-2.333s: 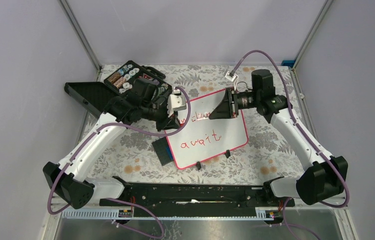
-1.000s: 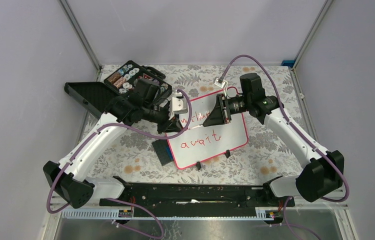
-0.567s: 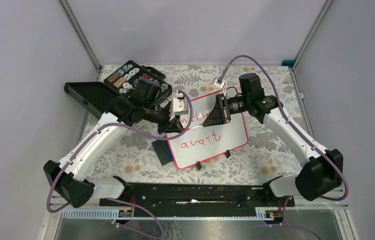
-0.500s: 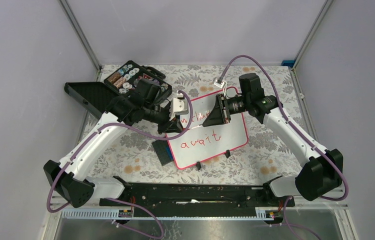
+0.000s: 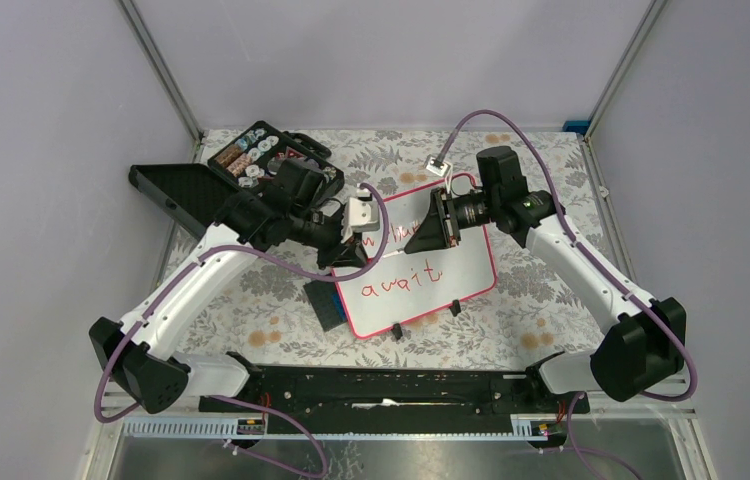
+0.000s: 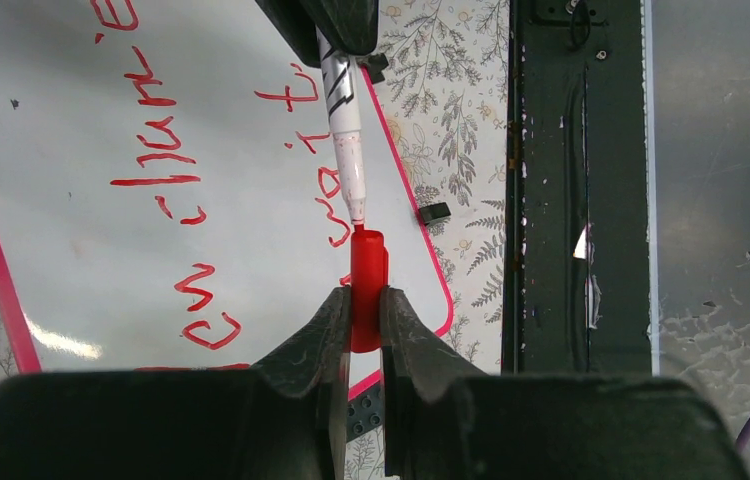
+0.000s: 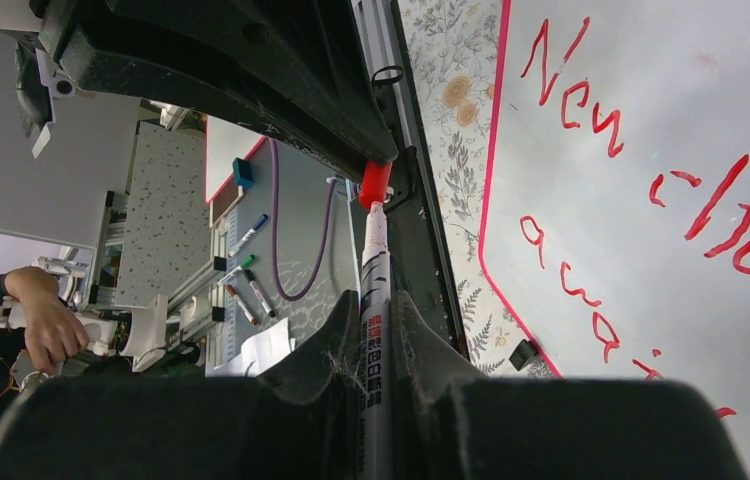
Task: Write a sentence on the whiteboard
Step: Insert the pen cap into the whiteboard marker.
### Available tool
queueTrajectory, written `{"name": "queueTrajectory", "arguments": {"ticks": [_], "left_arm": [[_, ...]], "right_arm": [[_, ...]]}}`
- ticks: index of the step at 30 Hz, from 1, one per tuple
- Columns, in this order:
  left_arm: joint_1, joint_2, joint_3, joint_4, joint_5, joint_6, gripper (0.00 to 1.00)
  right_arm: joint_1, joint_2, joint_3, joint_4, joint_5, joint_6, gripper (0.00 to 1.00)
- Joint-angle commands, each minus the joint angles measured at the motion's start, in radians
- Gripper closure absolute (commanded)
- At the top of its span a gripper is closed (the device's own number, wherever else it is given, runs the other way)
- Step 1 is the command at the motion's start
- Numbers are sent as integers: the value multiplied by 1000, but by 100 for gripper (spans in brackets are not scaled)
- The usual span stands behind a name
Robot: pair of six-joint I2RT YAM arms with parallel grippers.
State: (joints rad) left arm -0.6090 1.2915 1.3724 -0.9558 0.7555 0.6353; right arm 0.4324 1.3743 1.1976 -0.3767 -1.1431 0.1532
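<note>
So both arms are up over the whiteboard (image 5: 466,268), which lies flat on the floral bench (image 5: 541,292), a bit skewed, roughly mid-bench. The sentence (image 5: 403,284) is on it in red marker: top line reads something like "New chim…", though the arms cover most of it from above, and "await" sits under it in plain view.

The left gripper (image 6: 366,298) is clamped on a little red cap (image 6: 367,258), open end pointing away from the wrist. The right gripper (image 7: 376,305) is closed tight on the barrel of a white marker (image 7: 375,262). The two are lined up nose to nose above the board's upper left part. In the left wrist view the red tip sits right at the cap's mouth, and I honestly can't tell if it's inside yet or just touching the rim.

Other stuff: a small dark plate with blue blocks (image 5: 326,303) is tucked against the board's near left corner, and an open black case of small parts (image 5: 261,150) sits at the back left.
</note>
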Motion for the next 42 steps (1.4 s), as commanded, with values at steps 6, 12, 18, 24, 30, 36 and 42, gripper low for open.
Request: {"name": "queueTrajectory", "arguments": {"ticks": [6,12,18,24,30,36,42], "left_arm": [[-11,6,39,11,6,7,100],[-11,19,49,50,20,-59,100],[-12,33,59,64,47,-83,100],[-13,72,69,129,78,-191,100],[-17,125,103,209,108,-299,100],[-16,155,173,161,99,-280,73],[46,124,224,121,129,-261,50]], "right_arm": [[26,5,49,-25,7,-31,100],[45,20,46,-22,35,-32,100],[52,26,51,-13,73,-32,100],[54,20,-22,147,94,53,100],[63,45,-66,256,56,131,100],[52,36,-100,364,13,206,100],[-27,24,-136,570,-30,379,100]]}}
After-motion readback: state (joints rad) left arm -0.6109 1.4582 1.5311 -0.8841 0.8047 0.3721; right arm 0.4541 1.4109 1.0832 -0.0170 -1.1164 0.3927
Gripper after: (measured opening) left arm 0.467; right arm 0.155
